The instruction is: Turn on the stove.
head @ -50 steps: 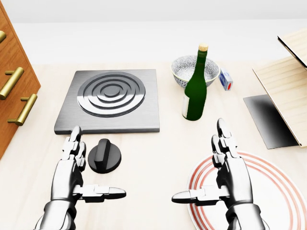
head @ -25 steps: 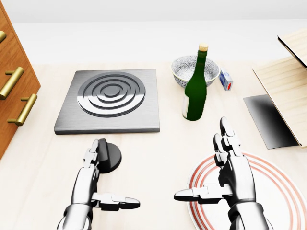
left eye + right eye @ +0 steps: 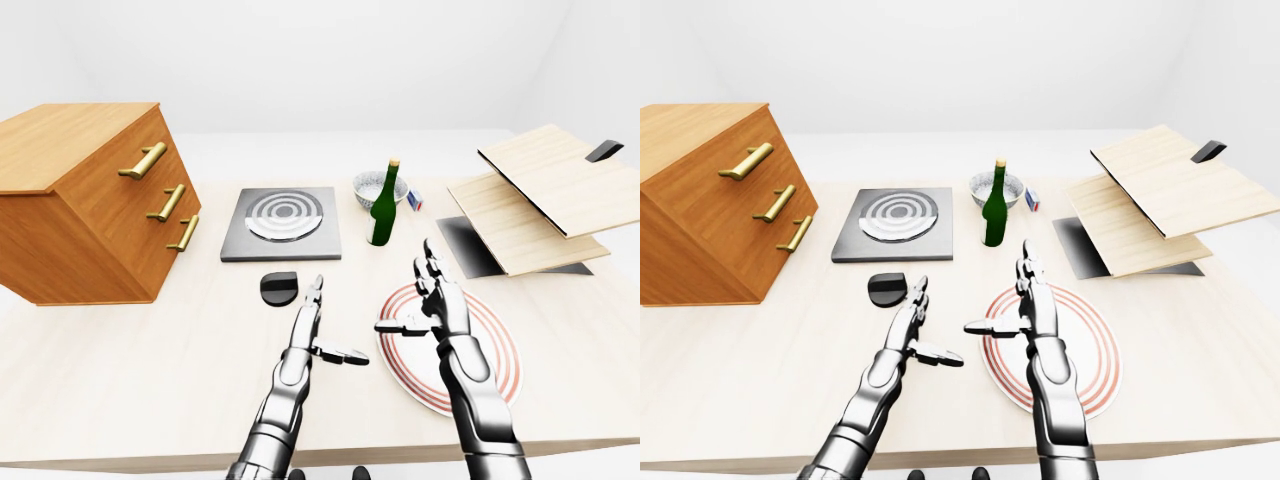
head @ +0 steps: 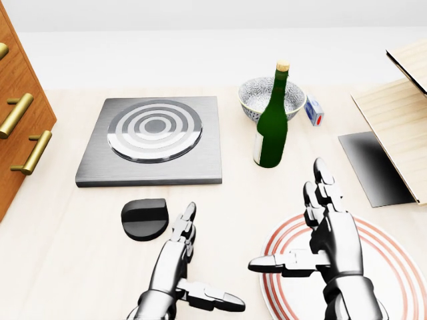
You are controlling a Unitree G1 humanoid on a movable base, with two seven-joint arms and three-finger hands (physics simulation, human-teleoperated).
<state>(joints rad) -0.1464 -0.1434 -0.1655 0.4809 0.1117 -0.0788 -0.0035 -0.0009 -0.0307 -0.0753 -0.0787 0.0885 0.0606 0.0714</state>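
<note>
Head view: the silver left hand [image 4: 175, 267] is spread flat over the pale wooden counter [image 4: 60, 253], thumb pointing to 4 o'clock, holding nothing. Its fingertips lie just beside the round black stove knob [image 4: 144, 218], at the knob's 4 o'clock; I cannot tell if they touch it. The silver right hand [image 4: 330, 243] is also spread wide and empty, thumb pointing to 9 o'clock, above the white plate with red rings [image 4: 393, 267]. The square grey stove plate with ringed burner [image 4: 153, 140] sits at the knob's 12 o'clock. At the stove's 3 o'clock stands an upright green glass bottle [image 4: 272, 123], with a patterned bowl [image 4: 257, 97] and a small blue and white box [image 4: 314, 110] nearby.

Left-eye view: wider, it shows the whole wooden drawer chest with brass handles [image 3: 90, 200] and stacked pale wooden boards [image 3: 530, 200] over a dark slab.

Right-eye view: nearly the same scene.
</note>
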